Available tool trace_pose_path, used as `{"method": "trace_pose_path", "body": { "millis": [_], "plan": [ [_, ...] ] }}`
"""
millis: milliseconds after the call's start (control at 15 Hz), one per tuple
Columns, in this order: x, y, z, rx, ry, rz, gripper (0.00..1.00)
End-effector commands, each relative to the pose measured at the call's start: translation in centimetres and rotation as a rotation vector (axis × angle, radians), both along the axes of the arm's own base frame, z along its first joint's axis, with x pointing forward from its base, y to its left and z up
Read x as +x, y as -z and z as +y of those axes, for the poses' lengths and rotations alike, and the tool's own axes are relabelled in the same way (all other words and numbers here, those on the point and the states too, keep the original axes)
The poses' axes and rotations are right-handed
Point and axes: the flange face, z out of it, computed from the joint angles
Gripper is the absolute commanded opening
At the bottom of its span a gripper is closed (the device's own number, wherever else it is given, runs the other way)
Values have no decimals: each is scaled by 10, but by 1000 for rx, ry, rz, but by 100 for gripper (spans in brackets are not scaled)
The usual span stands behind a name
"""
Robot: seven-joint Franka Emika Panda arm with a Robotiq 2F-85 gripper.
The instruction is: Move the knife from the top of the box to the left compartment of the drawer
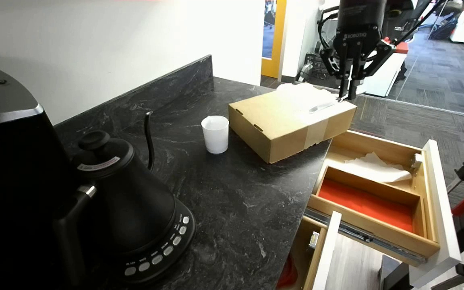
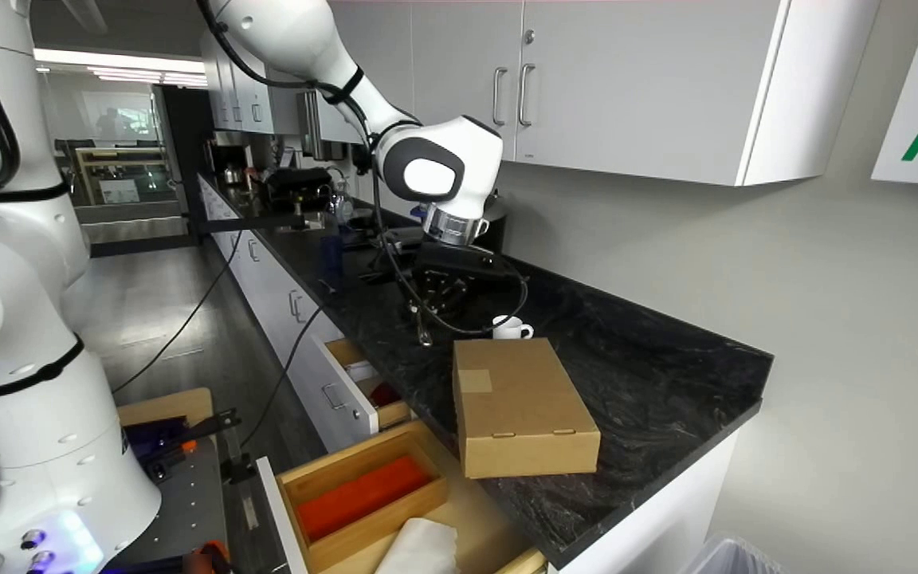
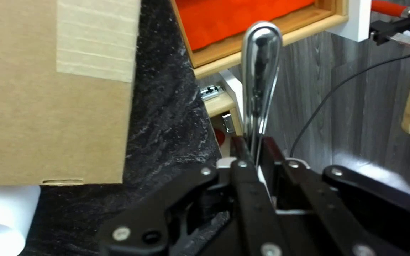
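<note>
My black claw (image 3: 255, 146) pinches shiny silver metal knife (image 3: 257, 89), handle end (image 3: 263, 39) sticking out, snug so it won't fall, I guess. Knife in air, not on flat brown cardboard box (image 2: 523, 406). Pale wooden drawer (image 1: 371, 225) with red-floored part (image 1: 365, 203) sits pulled out, likely to take knife.

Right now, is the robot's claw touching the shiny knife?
Touching. The wrist view shows it: the claw is shut on the knife, pinching it between its fingers, with the handle sticking out past them.
</note>
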Motion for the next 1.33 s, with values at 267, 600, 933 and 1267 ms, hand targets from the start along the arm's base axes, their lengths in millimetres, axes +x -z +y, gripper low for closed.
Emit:
{"method": "trace_pose_path", "body": {
  "millis": [267,600,933,1267],
  "plan": [
    [-19,23,2,97,130,150,6],
    [-38,35,-14,100,259,178,6],
    [-14,30,-7,56,322,80,6],
    [9,9,17,11,558,-70,6]
  ]
}}
